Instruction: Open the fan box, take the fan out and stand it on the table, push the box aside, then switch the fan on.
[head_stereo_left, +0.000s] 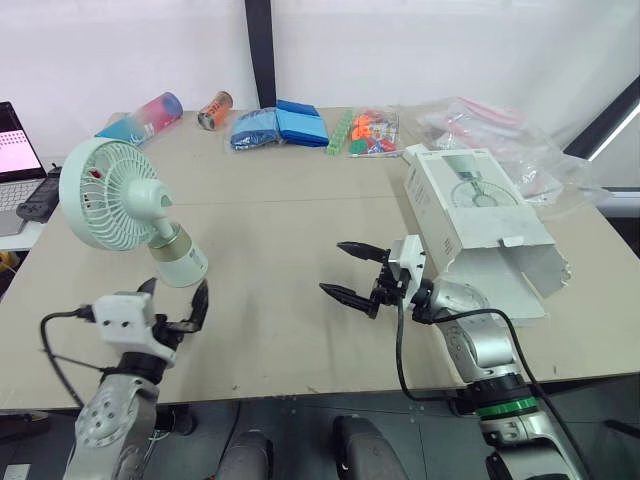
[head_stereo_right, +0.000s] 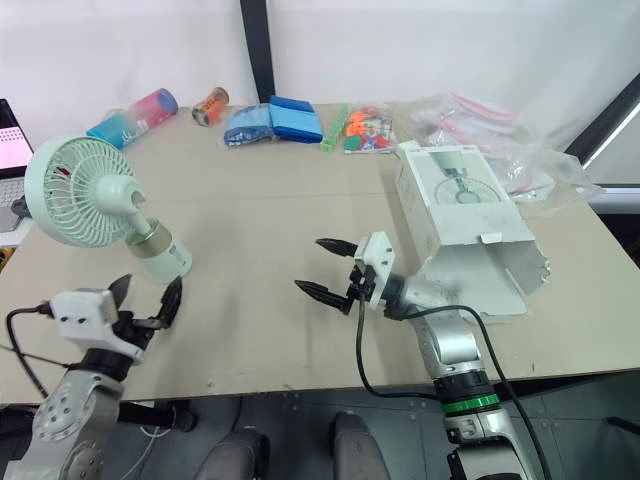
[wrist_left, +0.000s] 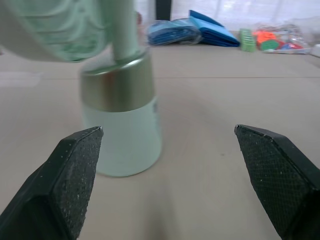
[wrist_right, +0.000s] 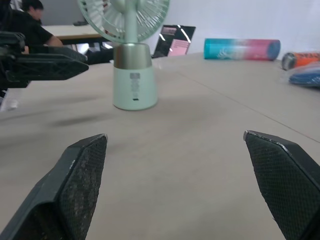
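Left claw (head_stereo_left: 177, 292) is spread wide with nothing in it. It hovers low at the near-left of the tabletop (head_stereo_left: 290, 230), just in front of the fan's base. From the left wrist view the two black fingers (wrist_left: 75, 170) sit well apart, with the base ahead of them and closer to one finger than the other, not touching either.

The fan (head_stereo_left: 112, 195) is out of its box. It's a pale green one standing upright on its base on the left side of the tabletop, with the round grille tipped back a bit.

Around the middle, the right claw (head_stereo_left: 335, 268) is also wide open and empty. It's just above the surface, pointing across toward the fan but well apart from it.

Right behind that arm's wrist is the fan box (head_stereo_left: 470, 215). It's white, lying flat with the printed side up, and the near end is open with its flaps splayed out.

Along the back edge there's a blue-pink bottle (head_stereo_left: 140, 118) on its side, a can (head_stereo_left: 214, 110), blue packets (head_stereo_left: 280, 125), some colourful bits (head_stereo_left: 365, 130) and clear plastic bags (head_stereo_left: 500, 140), with a laptop off the left side of the table.
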